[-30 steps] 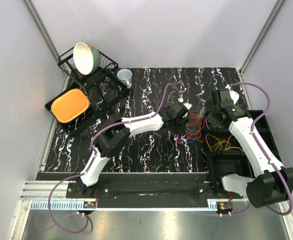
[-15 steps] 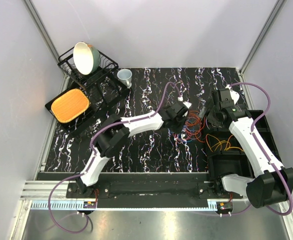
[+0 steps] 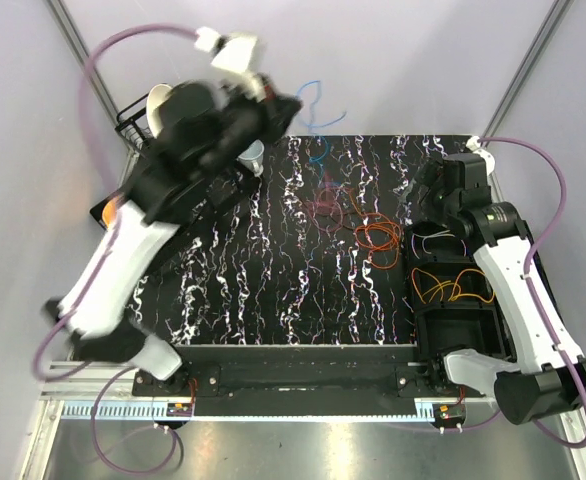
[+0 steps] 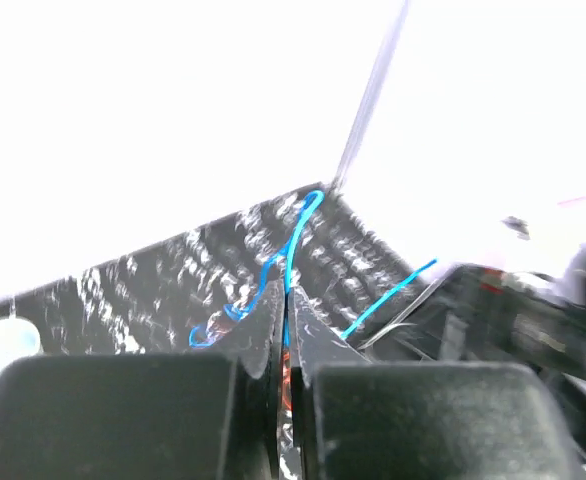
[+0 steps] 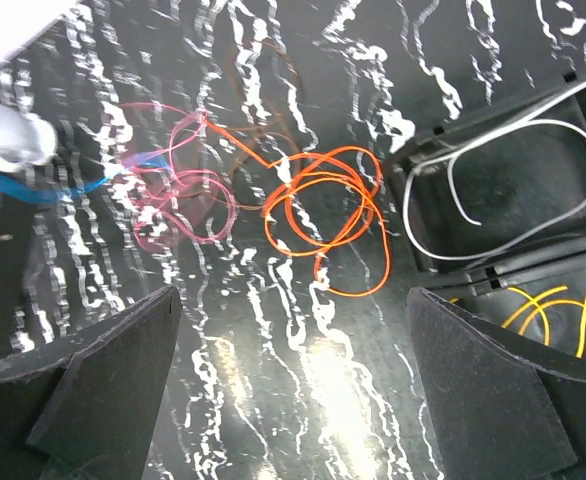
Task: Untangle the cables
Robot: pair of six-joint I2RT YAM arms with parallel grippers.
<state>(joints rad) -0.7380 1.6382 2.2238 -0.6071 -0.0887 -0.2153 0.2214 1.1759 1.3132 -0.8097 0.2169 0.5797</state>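
Note:
My left gripper [image 3: 273,105] is raised high over the table's back left, blurred, and shut on a thin blue cable [image 3: 315,112] that hangs in the air. In the left wrist view the jaws [image 4: 285,300] pinch the blue cable [image 4: 291,245]. A purple-pink cable [image 3: 328,200] and an orange cable [image 3: 378,235] lie in loops on the table's middle right. My right gripper [image 3: 435,195] is open and empty above the table beside them. Its view shows the orange loops [image 5: 328,215], pink loops [image 5: 188,195] and the blue cable's tail [image 5: 43,185] ahead of the wide-apart fingers [image 5: 103,390].
Black bins [image 3: 513,250] at the right hold yellow-orange wires [image 3: 443,285] and a white wire [image 5: 503,180]. A dish rack [image 3: 213,135] with a bowl [image 3: 168,110], a tray with an orange pad [image 3: 138,210] and a white cup [image 3: 251,152] stand at the back left.
My left arm has swung up and back-left away from the cable pile, pulling the blue cable out with it. The right gripper has shifted slightly back.

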